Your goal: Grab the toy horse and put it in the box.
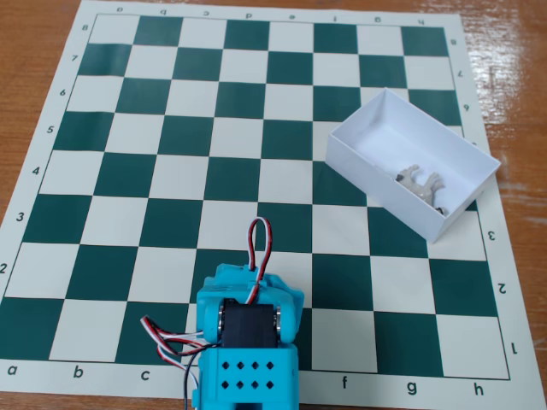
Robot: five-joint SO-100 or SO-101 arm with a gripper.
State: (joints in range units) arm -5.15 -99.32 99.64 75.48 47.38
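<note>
The toy horse (420, 184), a tiny grey-and-whitish figurine, lies inside the white box (359, 158), near its right end. The box sits on the right side of the chessboard, turned at an angle. The turquoise arm (248, 337) is folded back at the bottom centre of the fixed view, well apart from the box. Its gripper fingers are hidden under the arm's body, so I cannot tell how they stand. Nothing shows in the gripper.
A green-and-white paper chessboard (171, 171) covers most of a brown wooden table (26, 51). Red, black and white wires (171, 342) loop around the arm's base.
</note>
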